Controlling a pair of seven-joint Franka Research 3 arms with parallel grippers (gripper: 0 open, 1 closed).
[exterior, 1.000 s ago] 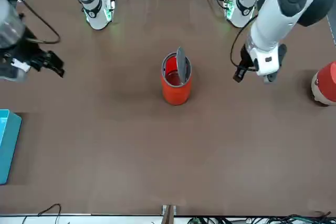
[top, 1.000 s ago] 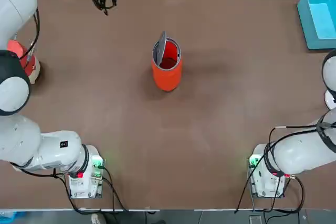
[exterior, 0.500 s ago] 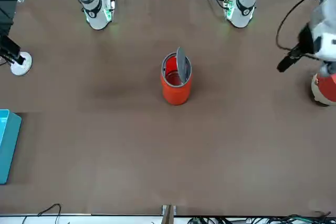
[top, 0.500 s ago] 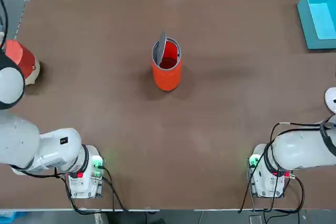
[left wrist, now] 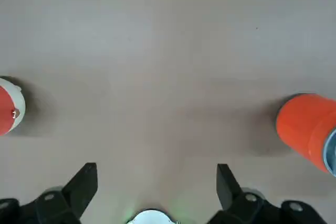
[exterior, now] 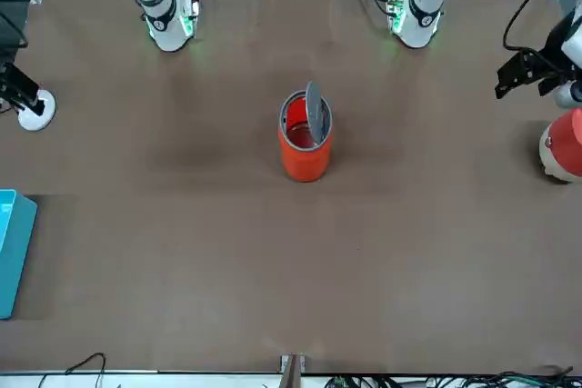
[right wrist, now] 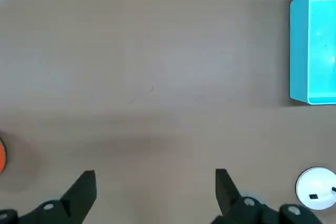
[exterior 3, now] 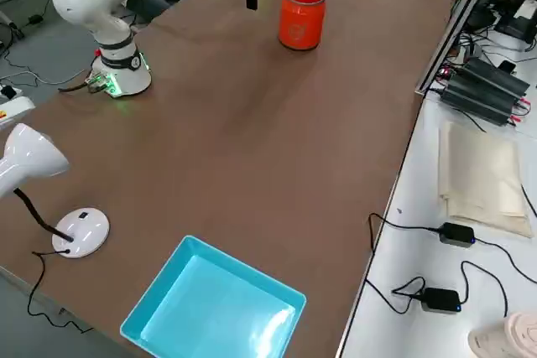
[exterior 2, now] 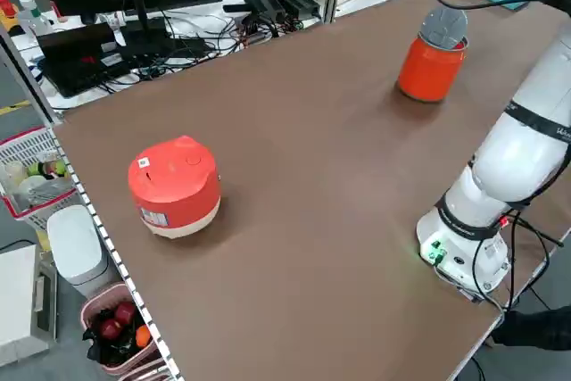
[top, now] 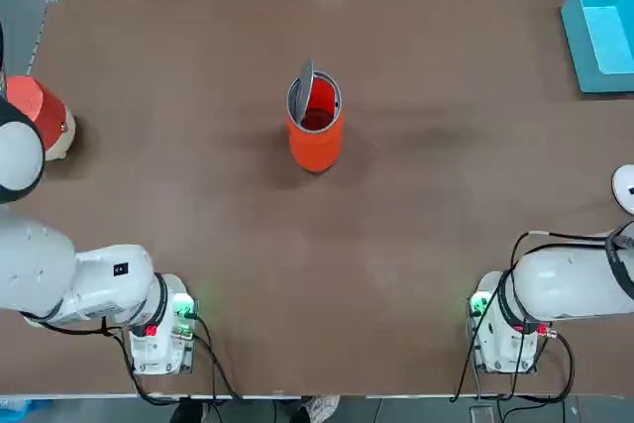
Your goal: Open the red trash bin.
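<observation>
Bin [top: 315, 131] upright on counter [top: 327, 235], lid [top: 305, 92] raised, left jaws [left wrist: 157, 190] spread empty above counter, right jaws [right wrist: 156, 195] parked wide apart.

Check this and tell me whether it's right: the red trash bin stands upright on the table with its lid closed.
Not quite: the lid is open, tipped up over the rim, as the top view shows. The red trash bin does stand upright on the table.

Left end effector [left wrist: 157, 182] (open) farther outward
</observation>
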